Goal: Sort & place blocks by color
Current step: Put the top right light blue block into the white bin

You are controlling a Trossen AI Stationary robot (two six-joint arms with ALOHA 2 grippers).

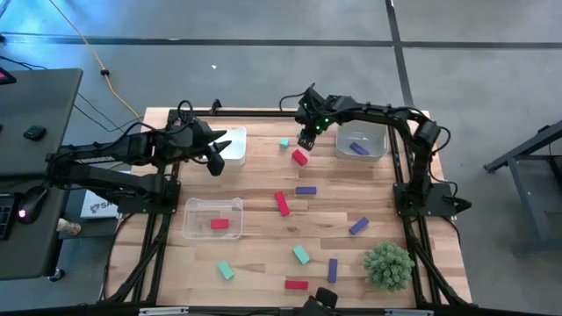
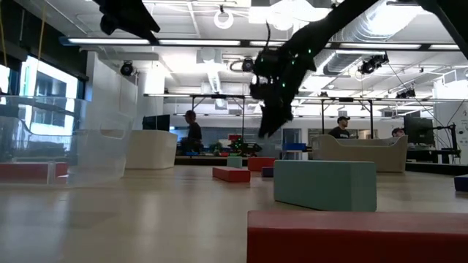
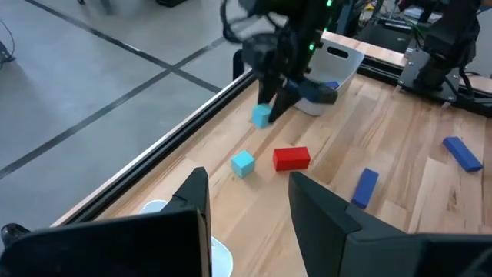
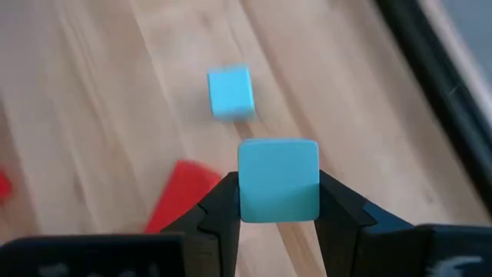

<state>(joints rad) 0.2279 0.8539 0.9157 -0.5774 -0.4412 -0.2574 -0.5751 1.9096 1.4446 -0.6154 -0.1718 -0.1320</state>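
Teal block (image 4: 278, 180) pinched in right claw (image 4: 278, 201), above the table (image 1: 255, 263); left claw (image 3: 246, 201) spread.

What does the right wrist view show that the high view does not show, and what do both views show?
Only the right wrist view: a teal block clamped between the right gripper's fingers.

Only the high view: the whole table, the left gripper hovering by a white tray, another tray holding a red block, a tray holding a purple block, the spiky plant.

Both: a second teal block and a red block lying on the wood near the right gripper.
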